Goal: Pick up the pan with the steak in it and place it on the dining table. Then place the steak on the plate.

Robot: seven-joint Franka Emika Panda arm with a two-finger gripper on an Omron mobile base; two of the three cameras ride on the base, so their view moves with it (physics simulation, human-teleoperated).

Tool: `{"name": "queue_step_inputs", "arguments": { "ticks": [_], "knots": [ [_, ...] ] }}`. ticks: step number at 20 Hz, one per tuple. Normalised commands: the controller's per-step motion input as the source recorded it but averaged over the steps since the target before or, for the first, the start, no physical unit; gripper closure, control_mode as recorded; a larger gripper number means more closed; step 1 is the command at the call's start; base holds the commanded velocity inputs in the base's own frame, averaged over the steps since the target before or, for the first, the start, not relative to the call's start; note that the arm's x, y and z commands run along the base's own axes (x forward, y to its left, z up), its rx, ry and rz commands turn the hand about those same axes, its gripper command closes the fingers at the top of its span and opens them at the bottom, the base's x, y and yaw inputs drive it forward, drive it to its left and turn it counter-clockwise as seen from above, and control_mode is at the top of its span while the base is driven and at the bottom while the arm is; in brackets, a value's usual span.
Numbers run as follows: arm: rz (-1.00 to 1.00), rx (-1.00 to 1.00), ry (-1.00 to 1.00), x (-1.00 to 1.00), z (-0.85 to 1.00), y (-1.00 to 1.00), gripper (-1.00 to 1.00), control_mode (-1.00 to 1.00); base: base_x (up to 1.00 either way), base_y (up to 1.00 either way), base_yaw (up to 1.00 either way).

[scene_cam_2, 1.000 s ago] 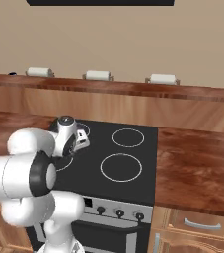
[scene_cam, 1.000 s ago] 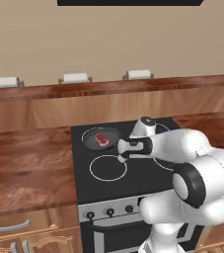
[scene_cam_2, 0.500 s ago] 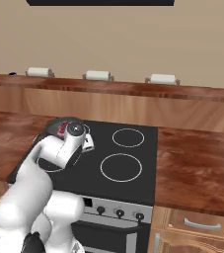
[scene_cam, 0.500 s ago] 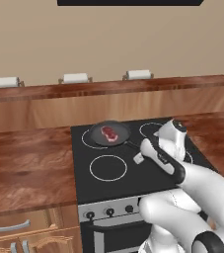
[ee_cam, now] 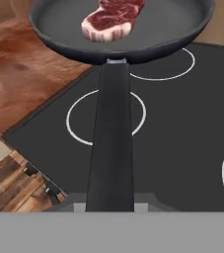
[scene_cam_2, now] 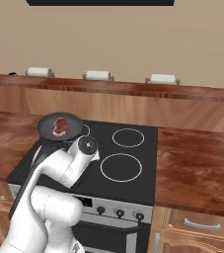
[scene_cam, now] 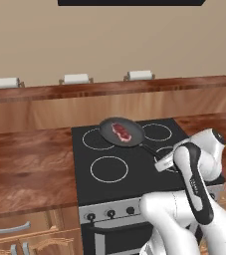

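The dark pan (scene_cam: 130, 139) hangs level a little above the black stove top (scene_cam: 134, 169), between the back burners. The red steak (scene_cam: 121, 130) lies flat in its middle. My gripper (scene_cam: 160, 162) is shut on the end of the long black handle (scene_cam: 148, 150). In the right base view the pan (scene_cam_2: 47, 127) with the steak (scene_cam_2: 60, 126) floats over the stove's back left corner. The hand view looks along the handle (ee_cam: 111, 138) to the pan (ee_cam: 163, 24) and the steak (ee_cam: 112, 19), with burner rings below. The dining table and the plate are out of view.
Wooden counters (scene_cam: 30, 169) with drawers flank the stove (scene_cam_2: 133, 173) on both sides. Behind it runs a raised wooden ledge (scene_cam: 109, 91) carrying three white rolled items (scene_cam: 76, 78). The wall rises behind the ledge.
The pan has moved right and slightly up off the back left burner, steak still in it. My arm has swung back and to the right, gripper still on the handle.
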Motion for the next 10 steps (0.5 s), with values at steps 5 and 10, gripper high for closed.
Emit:
{"name": "queue_step_inputs", "arguments": {
  "ticks": [5, 10],
  "knots": [
    [0.02, 0.08, -0.02, -0.78, 0.38, -0.2, 1.0, -1.0, 0.0, 0.0, 0.0],
    [0.03, 0.05, -0.04, -0.88, 0.37, -0.16, 1.0, -1.0, 0.0, 0.0, 0.0]
  ]
}}
